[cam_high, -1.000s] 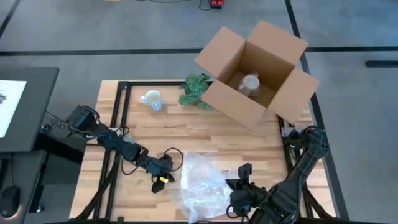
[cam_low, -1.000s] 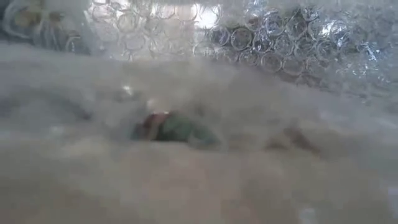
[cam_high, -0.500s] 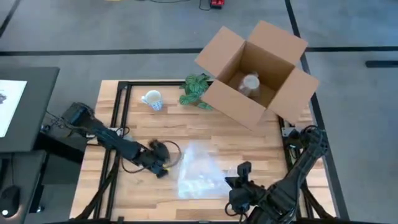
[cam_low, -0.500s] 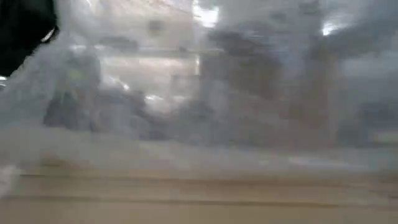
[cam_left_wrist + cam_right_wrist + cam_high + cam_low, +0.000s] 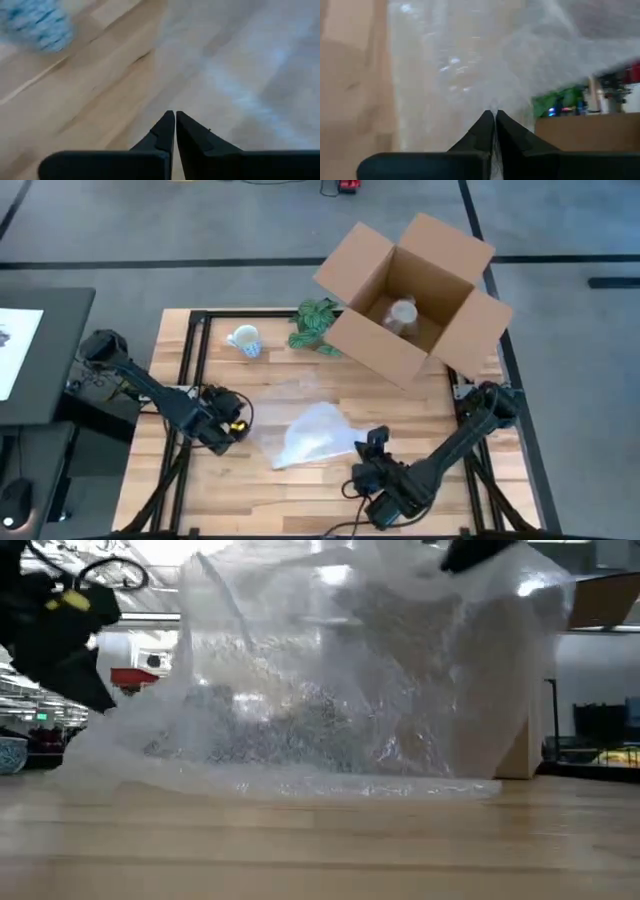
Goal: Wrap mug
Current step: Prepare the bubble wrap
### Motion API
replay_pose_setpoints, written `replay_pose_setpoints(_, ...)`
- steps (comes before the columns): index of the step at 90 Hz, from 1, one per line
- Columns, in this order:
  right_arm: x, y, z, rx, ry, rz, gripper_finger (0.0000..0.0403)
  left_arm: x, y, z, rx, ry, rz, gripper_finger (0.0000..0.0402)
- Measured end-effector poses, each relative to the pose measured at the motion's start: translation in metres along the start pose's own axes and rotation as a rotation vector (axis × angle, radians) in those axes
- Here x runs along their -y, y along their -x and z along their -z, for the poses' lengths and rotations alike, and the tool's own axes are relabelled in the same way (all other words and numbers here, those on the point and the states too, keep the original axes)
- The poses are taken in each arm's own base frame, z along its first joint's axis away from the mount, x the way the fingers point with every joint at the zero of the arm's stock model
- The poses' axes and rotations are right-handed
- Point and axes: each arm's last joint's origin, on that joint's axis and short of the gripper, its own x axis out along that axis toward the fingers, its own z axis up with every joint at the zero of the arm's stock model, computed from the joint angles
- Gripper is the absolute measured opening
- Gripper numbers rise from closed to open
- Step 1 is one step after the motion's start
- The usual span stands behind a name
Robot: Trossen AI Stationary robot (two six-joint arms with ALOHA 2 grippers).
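A white mug with blue patterning (image 5: 245, 340) lies on the table at the far left, and it shows blurred in the left wrist view (image 5: 37, 25). A clear bubble wrap sheet (image 5: 315, 432) sits in the table's middle, raised like a tent (image 5: 340, 690). My left gripper (image 5: 234, 425) is shut at the wrap's left edge, near the table. My right gripper (image 5: 372, 442) is shut on the wrap's right part and stands higher (image 5: 480, 552). My left gripper pinches a thin edge of the bubble wrap (image 5: 186, 106) between its two fingers. It comes level from the table's left, low over the wood. The sheet runs away from the fingertips toward the right. My right gripper pinches the bubble wrap (image 5: 493, 106) between its shut fingers, coming from the near right side. That part is lifted above the table (image 5: 440, 580), and the sheet hangs down from it to a lower edge lying on the wood (image 5: 330, 785).
An open cardboard box (image 5: 410, 295) with a wrapped item inside stands at the far right. A green leafy thing (image 5: 315, 325) lies beside it, right of the mug. The table's black frame rail (image 5: 190, 380) runs along the left side.
My left gripper has gone from the near side toward the table's left and far edge, staying shut. The bubble wrap has come with it, away from the near edge to the table's middle. It has gone from a crumpled heap to a raised, spread sheet.
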Motion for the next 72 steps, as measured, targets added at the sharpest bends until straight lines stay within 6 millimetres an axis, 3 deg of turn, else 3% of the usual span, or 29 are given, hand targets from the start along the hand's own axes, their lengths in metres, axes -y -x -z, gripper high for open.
replay_pose_setpoints(11,-0.005,0.011,0.004,0.012,-0.011,-0.022,0.0028,0.024,0.0,-0.01,0.083,0.0,0.163,0.0)
replay_pose_setpoints(20,-0.008,0.019,0.006,-0.003,-0.028,-0.096,0.0028,0.033,-0.011,-0.018,0.108,-0.008,0.183,0.0)
replay_pose_setpoints(38,-0.02,0.037,0.014,-0.023,-0.013,-0.22,0.0003,0.038,-0.056,-0.008,-0.124,-0.109,0.159,0.0)
replay_pose_setpoints(54,-0.025,0.047,0.024,-0.12,-0.126,-0.286,0.0008,0.032,-0.088,0.01,-0.243,-0.094,0.001,0.0)
replay_pose_setpoints(72,-0.031,0.054,0.036,-0.197,-0.184,-0.288,0.0011,0.019,-0.086,0.012,-0.144,-0.054,-0.186,0.0)
